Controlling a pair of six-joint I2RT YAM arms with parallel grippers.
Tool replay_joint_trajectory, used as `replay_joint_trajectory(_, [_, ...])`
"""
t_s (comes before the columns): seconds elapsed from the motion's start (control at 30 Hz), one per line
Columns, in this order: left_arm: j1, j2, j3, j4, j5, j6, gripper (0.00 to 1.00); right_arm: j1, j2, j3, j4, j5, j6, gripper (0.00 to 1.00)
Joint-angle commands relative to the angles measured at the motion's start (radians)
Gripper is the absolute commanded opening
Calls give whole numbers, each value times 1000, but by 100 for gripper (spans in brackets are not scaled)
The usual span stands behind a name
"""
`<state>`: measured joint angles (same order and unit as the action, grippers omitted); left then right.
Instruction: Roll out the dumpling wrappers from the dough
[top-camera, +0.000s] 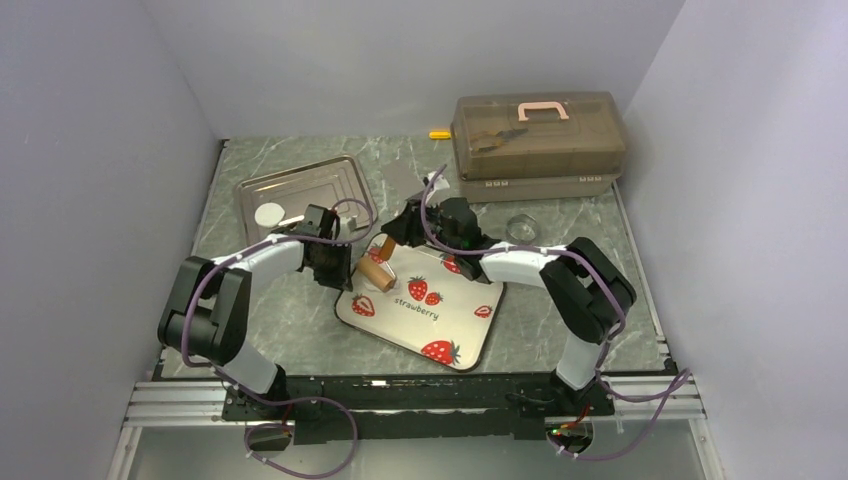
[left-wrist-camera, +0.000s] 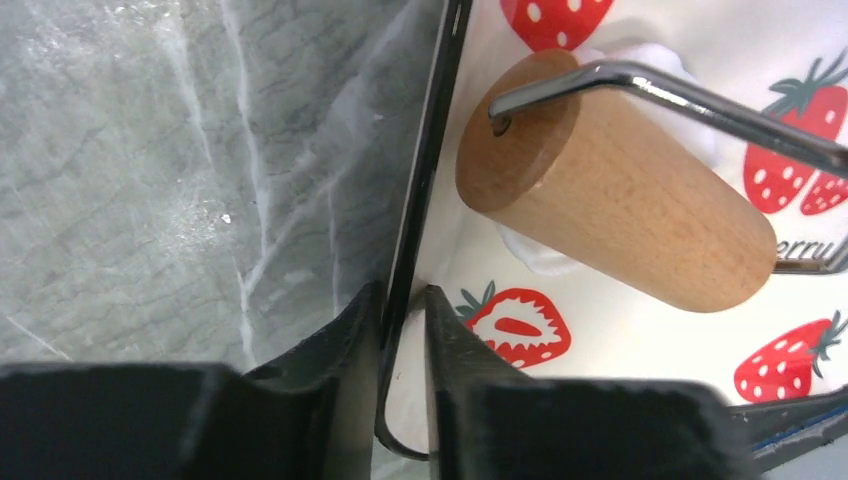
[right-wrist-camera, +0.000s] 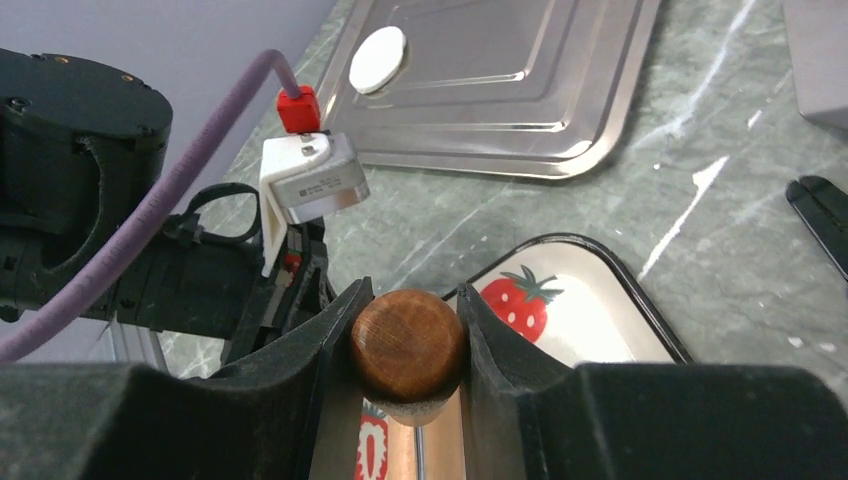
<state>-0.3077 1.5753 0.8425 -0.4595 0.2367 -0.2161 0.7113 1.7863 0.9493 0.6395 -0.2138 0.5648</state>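
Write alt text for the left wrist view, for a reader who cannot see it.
The left end effector pinches the black rim of the strawberry plate. On the plate, a wooden roller on a metal rod lies across white dough; a grey marbled table lies left.

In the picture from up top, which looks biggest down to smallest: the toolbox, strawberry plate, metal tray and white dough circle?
1. The toolbox and the strawberry plate look about alike, and the tall box sits farther from the camera, so I can't rank them.
2. metal tray
3. white dough circle
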Motion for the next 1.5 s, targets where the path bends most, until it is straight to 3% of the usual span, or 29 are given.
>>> replay_joint_trajectory(0.0, [-7,35,-61,57,35,-31,14,-15,-75,-52,-44,23,-5,0])
replay_joint_trajectory(0.07, [-7,50,-57,59,41,-35,0,-14,-96,-52,-105,30,-9,0])
replay_joint_trajectory(0.3, [-5,51,-49,64,33,-56,0,2,-117,-116,-145,50,-4,0])
replay_joint_trajectory(0.6, [-4,29,-41,64,8,-46,0,50,-63,-56,-144,11,84,0])
replay_joint_trajectory(0.8, [-4,16,-48,73,3,-38,0,-10,-173,100,-237,-61,114,0])
replay_joint_trajectory(1.0, [-4,9,-49,76,1,-36,0,-27,-204,212,-219,-183,187,0])
replay_joint_trajectory(1.2, [-4,9,-50,77,2,-35,0,-12,-235,212,-395,13,-14,0])
replay_joint_trajectory(1.37, [-4,11,-47,74,0,-37,0,42,-221,136,-386,155,-124,0])
replay_joint_trajectory(1.47, [-4,14,-46,74,2,-35,0,61,-216,72,-293,168,-160,0])
